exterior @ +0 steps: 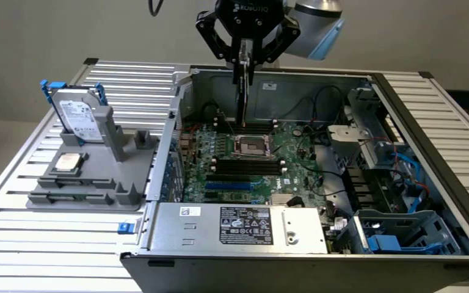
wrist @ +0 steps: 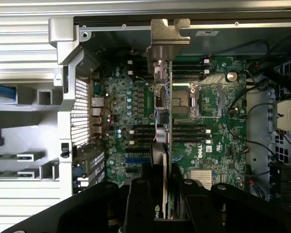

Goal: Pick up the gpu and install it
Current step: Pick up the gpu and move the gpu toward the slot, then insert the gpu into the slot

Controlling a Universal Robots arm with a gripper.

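Grey plastic holder (exterior: 96,183) on the exterior view's left carries the silver labelled hard drive in its blue frame (exterior: 80,116) and the small square silver CPU chip (exterior: 69,162). Moving right, I see my black two-fingered gripper (exterior: 247,64) pinching the thin green gpu card (exterior: 243,97), which hangs vertically, edge-on. It's over the green motherboard (exterior: 259,165) inside the open grey metal computer case (exterior: 300,91).

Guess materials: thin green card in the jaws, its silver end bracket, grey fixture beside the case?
Thin green circuit-board card: likely fibreglass laminate, matte green. Its silver end bracket: bare sheet metal, bright sheen, bent tab. Grey block-shaped fixture: probably plastic, dull uniform grey.
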